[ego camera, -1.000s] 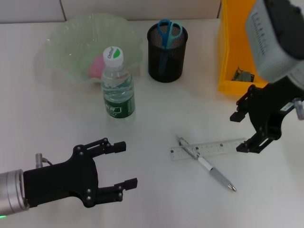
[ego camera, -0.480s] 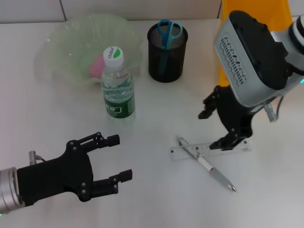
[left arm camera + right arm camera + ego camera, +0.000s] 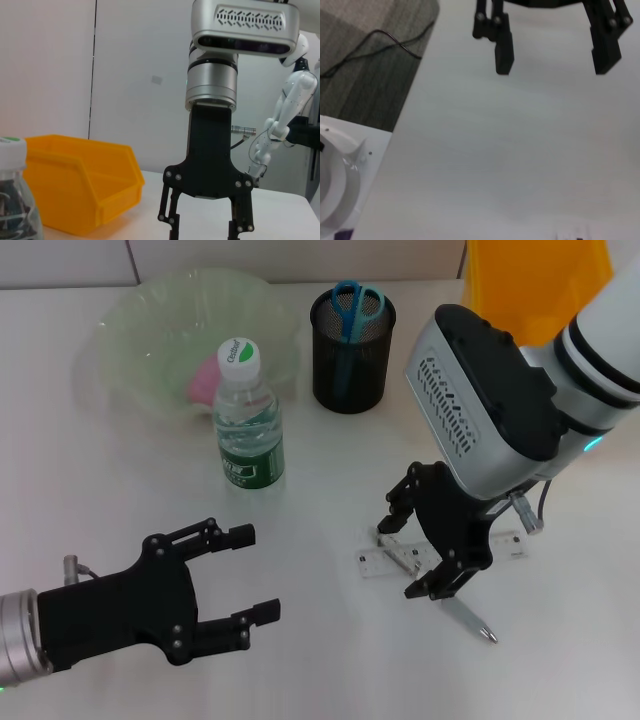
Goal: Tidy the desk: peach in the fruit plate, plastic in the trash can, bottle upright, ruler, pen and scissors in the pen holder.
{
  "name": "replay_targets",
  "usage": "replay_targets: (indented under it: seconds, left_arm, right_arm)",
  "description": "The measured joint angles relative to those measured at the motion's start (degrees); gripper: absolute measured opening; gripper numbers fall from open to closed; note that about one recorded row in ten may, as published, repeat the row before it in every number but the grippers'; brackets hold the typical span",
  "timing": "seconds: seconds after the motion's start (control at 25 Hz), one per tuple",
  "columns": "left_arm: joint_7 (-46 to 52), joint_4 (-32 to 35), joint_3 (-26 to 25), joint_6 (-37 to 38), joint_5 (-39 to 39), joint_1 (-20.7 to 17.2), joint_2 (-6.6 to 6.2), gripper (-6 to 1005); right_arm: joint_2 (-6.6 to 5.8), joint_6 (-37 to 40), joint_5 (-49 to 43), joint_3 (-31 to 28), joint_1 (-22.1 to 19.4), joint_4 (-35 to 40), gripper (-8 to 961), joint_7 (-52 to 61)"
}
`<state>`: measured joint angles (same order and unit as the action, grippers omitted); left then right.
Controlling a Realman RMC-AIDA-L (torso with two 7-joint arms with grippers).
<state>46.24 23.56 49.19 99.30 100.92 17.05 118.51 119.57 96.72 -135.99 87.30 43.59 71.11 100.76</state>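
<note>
the right gripper [image 3: 428, 553] has shifted left since a moment ago, its fingers [image 3: 396, 519] apart and now straddling the silver pen [image 3: 470, 619], which lies crossed over the clear ruler [image 3: 382, 561] on the desk [image 3: 320, 660]. the left gripper [image 3: 245, 585] hovers with fingers spread, well apart.

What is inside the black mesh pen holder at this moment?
In the pen holder stand scissors with blue handles sticking out above the rim. Their blades are hidden by the mesh wall. The pen and ruler lie on the desk, under the right gripper.
</note>
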Motion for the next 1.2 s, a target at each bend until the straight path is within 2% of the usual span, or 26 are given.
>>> replay_targets:
  seconds: [0.16,0.36,0.68,1.2]
  left_arm:
    - [0.41,0.73,0.40,0.70,0.37,0.18,-0.25,799]
    - [3.17,2.65,3.36,1.89,1.13,0.11,-0.28,799]
    - [4.07,3.19,3.62,-0.65,3.48,0.31,-0.38,799]
    - [4.12,2.75,3.63,-1.63,4.13,0.69,-0.07,799]
  right_arm:
    - [-0.16,0.43,-0.20,-0.17,0.93,-0.18,683,0.98]
    - [-0.10,0.45,0.09,0.04,1.22,-0.25,679,2.03]
    - [0.09,-2.56,0.93,0.73,5.70,-9.33,672,0.55]
    - [0.06,-9.26,2.20,4.75,7.46,-13.78,660,-2.05]
